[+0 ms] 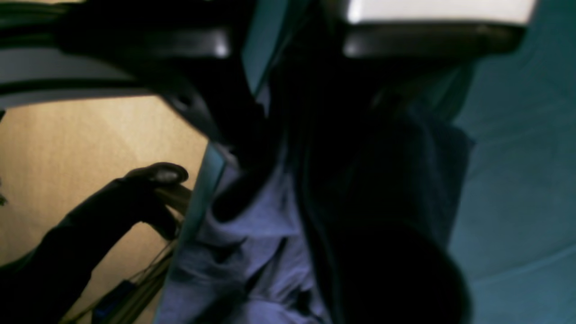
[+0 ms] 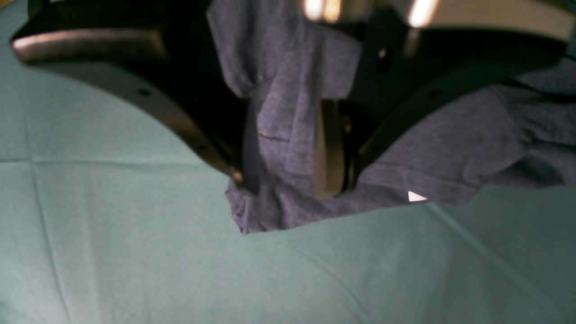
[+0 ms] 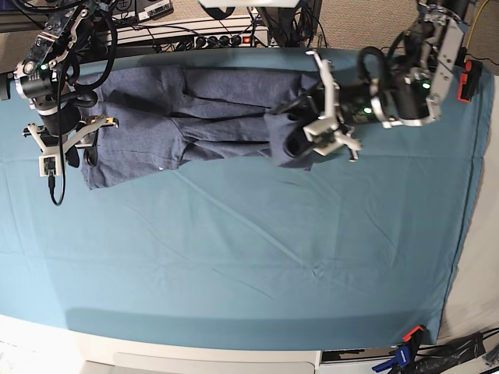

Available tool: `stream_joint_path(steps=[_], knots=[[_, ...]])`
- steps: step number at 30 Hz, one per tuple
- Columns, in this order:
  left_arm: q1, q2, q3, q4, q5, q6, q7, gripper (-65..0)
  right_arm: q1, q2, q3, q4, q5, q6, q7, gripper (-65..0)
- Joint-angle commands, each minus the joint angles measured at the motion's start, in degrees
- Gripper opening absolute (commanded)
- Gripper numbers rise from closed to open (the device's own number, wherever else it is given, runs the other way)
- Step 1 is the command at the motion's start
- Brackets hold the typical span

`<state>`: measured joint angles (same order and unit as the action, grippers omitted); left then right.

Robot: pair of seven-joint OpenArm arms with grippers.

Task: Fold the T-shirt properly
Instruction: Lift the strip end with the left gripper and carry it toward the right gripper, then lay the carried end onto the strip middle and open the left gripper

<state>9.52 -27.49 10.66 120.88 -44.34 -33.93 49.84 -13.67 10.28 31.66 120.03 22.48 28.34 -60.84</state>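
Observation:
The dark blue-grey T-shirt (image 3: 218, 117) lies crumpled in a long band across the far part of the table. My right gripper (image 3: 74, 152) is at the band's left end. In the right wrist view it (image 2: 288, 182) is part open around a fold of the T-shirt (image 2: 450, 148) just above the cloth. My left gripper (image 3: 304, 136) is at the band's right end, where the fabric is bunched up. In the blurred left wrist view it (image 1: 279, 135) is shut on the T-shirt (image 1: 261, 234), which hangs down in folds.
A teal table cloth (image 3: 249, 257) covers the whole table. Cables and a power strip (image 3: 210, 35) run along the far edge. A blue and red clamp (image 3: 407, 336) grips the near right corner. Past the table edge, the left wrist view shows a wooden floor (image 1: 90, 135).

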Motion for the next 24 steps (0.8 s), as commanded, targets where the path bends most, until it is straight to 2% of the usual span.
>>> stream_joint_path(steps=[1, 5, 14, 24], knots=[[-0.92, 0.31, 0.57, 0.87, -0.15, 0.13, -2.27, -65.0, 0.33, 0.66, 0.26, 1.16, 0.61, -0.26, 1.18, -43.5], [-2.21, 2.69, 2.84, 0.85, 3.76, 1.14, -3.93, -65.0, 0.33, 0.66, 0.28, 1.16, 0.63, -0.26, 1.18, -43.5], [-4.63, 9.42, 4.68, -4.35, 5.99, 0.92, -4.87, -65.0, 0.33, 0.66, 0.28, 1.16, 0.63, -0.26, 1.07, -43.5], [-6.03, 10.25, 7.19, -7.85, 5.2, 0.9, -4.81, -65.0, 0.33, 0.66, 0.28, 1.16, 0.63, -0.26, 1.03, -43.5]])
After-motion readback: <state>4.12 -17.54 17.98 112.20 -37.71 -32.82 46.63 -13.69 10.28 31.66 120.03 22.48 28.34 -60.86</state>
